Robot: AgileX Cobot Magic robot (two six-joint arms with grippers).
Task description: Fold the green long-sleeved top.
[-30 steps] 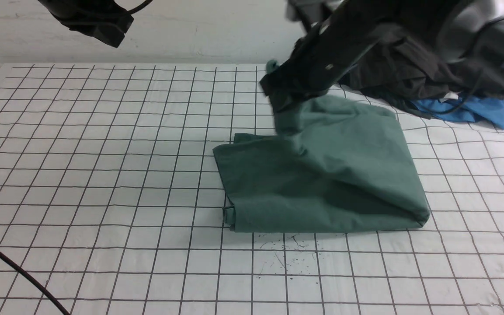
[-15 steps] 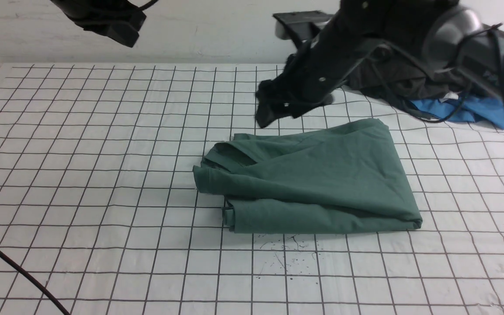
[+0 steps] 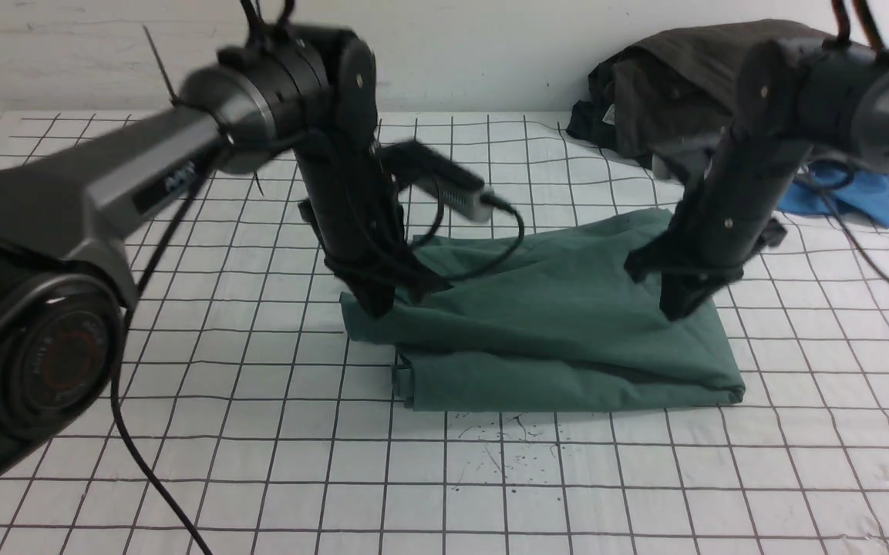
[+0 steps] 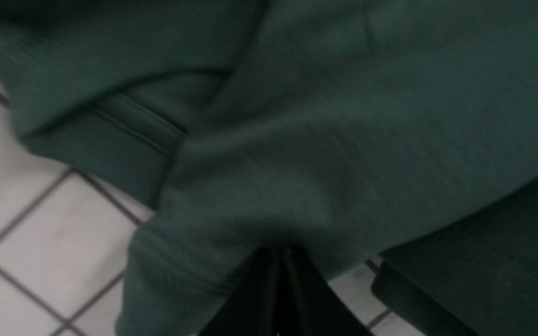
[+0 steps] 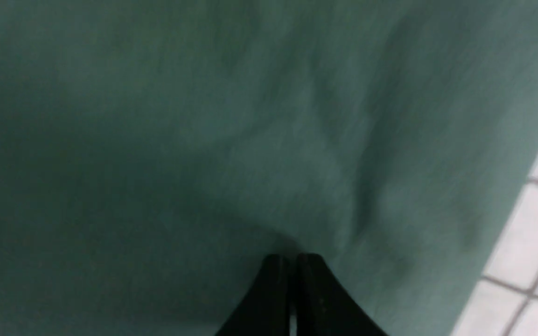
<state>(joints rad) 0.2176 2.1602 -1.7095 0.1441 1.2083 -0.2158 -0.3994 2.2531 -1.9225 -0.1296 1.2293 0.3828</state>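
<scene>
Garment: the muted dark-green, soft knit long-sleeved top (image 3: 560, 324) is seen folded into a thick, roughly rectangular bundle near the middle of the white cloth-covered table marked with a dark grid (image 3: 182, 432).
Long axis: the bundle's longer dimension is laid across the table, from the robot's left to its right; the near edge is a rounded fold, and the far edge is angled away toward the right rear.
Left end: a loose, hemmed flap is pushed out beyond the layers beneath it, and a ribbed seam (image 4: 133, 126) is shown in the left wrist view.
Left gripper: the black left gripper (image 3: 378, 301) is coming down above that left flap; its fingers (image 4: 269, 289) are seen closed together, tips above the cloth, and no fabric can be made out between them.
Right gripper: the black right gripper (image 3: 675, 304) is held above the top layer near the right end; its fingers (image 5: 306, 284) are likewise drawn together, tips above the green cloth (image 5: 231, 140).
Background: a crumpled dark brown-black garment (image 3: 668, 85) is heaped at the far right of the table, with a bright blue garment (image 3: 845, 196) just beside it, both well apart from the green bundle.
Marks: small dark scribbles (image 3: 506, 443) are seen on the table just in front of the bundle.
</scene>
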